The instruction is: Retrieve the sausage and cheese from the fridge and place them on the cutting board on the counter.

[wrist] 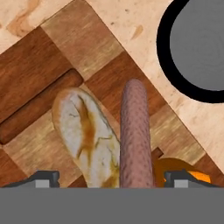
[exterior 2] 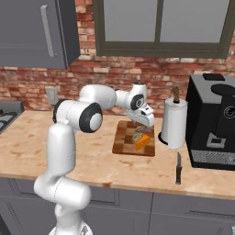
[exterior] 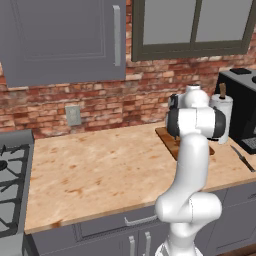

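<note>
The chequered wooden cutting board [exterior 2: 122, 143] lies on the counter [exterior 2: 92, 160] beside the paper towel roll. On it rest the reddish-brown sausage [wrist: 135, 131], an orange wedge of cheese [exterior 2: 143, 142] and a pale bread loaf [wrist: 87, 135]. My gripper [exterior 2: 140, 128] hangs just above the board and is open. In the hand view its fingertips [wrist: 43, 178] stand wide on either side of the sausage and loaf, touching neither. My arm hides most of the board [exterior: 167, 136] in the left base view. The fridge is out of view.
A white paper towel roll [exterior 2: 173, 123] stands right of the board, and a black coffee machine [exterior 2: 213, 121] beyond it. A knife [exterior 2: 178, 167] lies near the counter's front edge. The gas stove [exterior: 12, 185] is far left. Brick wall and window are behind.
</note>
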You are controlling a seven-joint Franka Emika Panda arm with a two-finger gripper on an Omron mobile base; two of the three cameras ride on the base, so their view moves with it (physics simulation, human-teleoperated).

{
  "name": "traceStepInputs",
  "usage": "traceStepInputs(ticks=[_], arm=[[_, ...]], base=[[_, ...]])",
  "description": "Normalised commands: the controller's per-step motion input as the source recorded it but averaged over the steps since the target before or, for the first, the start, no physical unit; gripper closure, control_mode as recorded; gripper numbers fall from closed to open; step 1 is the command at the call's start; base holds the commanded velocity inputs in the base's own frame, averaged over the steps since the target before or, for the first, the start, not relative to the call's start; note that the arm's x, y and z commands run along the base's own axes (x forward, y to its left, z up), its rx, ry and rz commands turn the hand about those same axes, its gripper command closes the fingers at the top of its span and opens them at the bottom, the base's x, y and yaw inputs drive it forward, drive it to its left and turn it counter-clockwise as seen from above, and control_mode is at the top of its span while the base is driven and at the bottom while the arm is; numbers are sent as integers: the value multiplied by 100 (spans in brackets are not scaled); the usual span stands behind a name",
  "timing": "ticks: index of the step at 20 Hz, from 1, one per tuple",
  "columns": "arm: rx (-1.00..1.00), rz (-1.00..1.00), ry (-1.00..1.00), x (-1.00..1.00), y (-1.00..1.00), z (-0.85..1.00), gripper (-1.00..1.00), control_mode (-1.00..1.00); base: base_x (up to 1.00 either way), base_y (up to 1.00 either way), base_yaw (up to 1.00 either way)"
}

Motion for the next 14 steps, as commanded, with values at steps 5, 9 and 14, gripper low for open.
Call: traceStepInputs(ticks=[5,9,14], arm=[[-1,15,-19,-34,3,13,-100,-100],[-12,20,-47,-100,5,66,-100,-100],[-22,19,-63,-100,42,52,-100,-100]], base=[[0,0,0],[0,0,0],[0,0,0]])
